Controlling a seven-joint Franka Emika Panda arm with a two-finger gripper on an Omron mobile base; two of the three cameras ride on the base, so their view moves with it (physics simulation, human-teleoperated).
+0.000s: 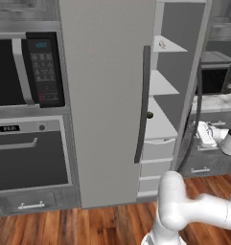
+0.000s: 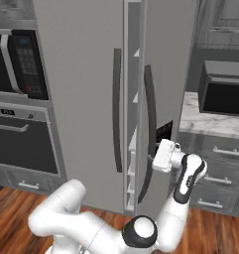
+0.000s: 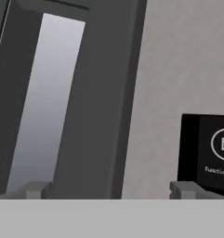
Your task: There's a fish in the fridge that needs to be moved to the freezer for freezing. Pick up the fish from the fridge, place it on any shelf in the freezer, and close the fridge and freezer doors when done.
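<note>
Standing tall across the middle of the kitchen, the grey side-by-side unit has its wider fridge door [image 1: 105, 100] shut flat, while the narrower freezer door [image 2: 168, 94] hangs partly open, swung out to the right. Between the two doors the freezer [image 1: 177, 62] shows its grey walls and a stack of plain pale shelves, and on the top shelf [image 1: 168, 46] lies the fish [image 1: 161, 45], a small cream-white sliver near the left edge of the board. Left of the unit a black-fronted microwave [image 1: 26, 69] sits above a dark oven [image 1: 30, 155], and to the right a marble counter [image 2: 212, 121] carries a second dark appliance. The white arm [image 2: 188, 181] rises from the wood floor and bends up toward the freezer door, with its hand set against the door's outer face, next to the long dark handle [image 2: 149, 134] and just below the small black dispenser panel [image 3: 207, 153]. The gripper [image 3: 114, 189] is spread wide with nothing between its fingertips [image 3: 35, 189], which straddle the handle without touching it.
</note>
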